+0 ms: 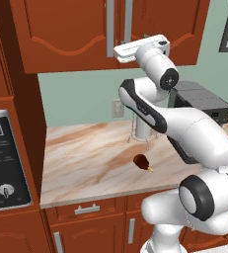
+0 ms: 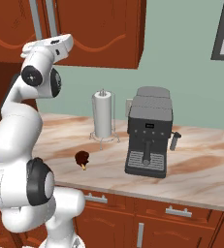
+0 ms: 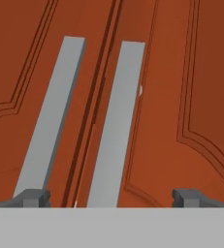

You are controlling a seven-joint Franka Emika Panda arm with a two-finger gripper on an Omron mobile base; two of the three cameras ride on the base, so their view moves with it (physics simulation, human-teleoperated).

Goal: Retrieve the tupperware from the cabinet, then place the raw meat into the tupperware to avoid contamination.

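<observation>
A: Claw spread wide, empty, facing the closed cabinet; only the right handle between the tips, the left one behind the left fingertip. Risk: bumping the left bar, or slipping off, so neither door swings.

B: Tupperware presumably inside, unseen. Raw meat lying bare on the surface, near the paper-towel roll.

A: Hand view gives tip-to-handle alignment; base views give meat, coffee machine, arm reach.
</observation>
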